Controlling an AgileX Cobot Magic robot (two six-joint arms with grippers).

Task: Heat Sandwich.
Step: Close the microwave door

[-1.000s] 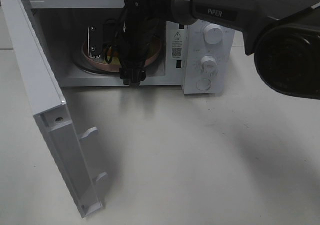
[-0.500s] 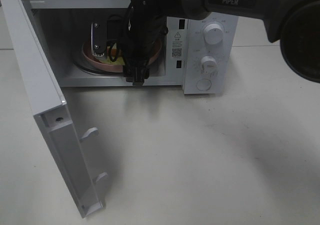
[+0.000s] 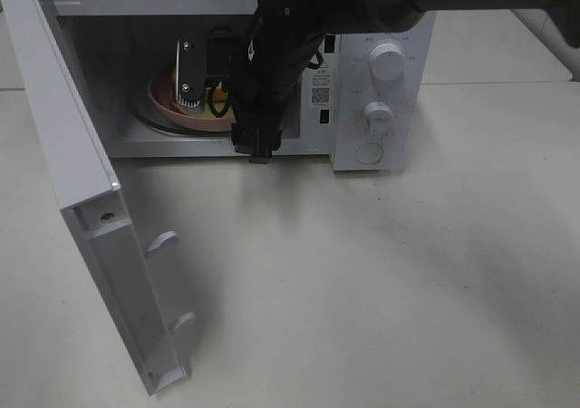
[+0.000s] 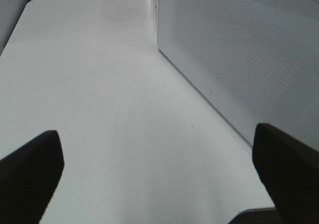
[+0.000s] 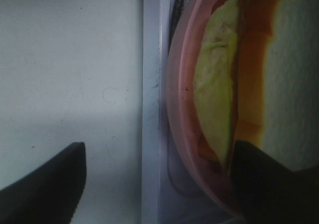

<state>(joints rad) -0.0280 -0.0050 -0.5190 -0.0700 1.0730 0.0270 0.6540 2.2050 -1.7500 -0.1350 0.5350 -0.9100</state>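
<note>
The sandwich point(image 5: 239, 74) lies on the round pink plate point(image 5: 180, 109) inside the open microwave point(image 3: 399, 82); its pale bread, orange-brown band and yellow-green filling all show; the right end effector point(image 5: 157, 149) hovers over it, fingers spread wide and gripping nothing; one dark finger overlaps the plate's rim, contact unclear; the left end effector point(image 4: 157, 134) stands wide apart and empty above the bench point(image 4: 99, 84), beside the microwave's perforated wall.
</note>
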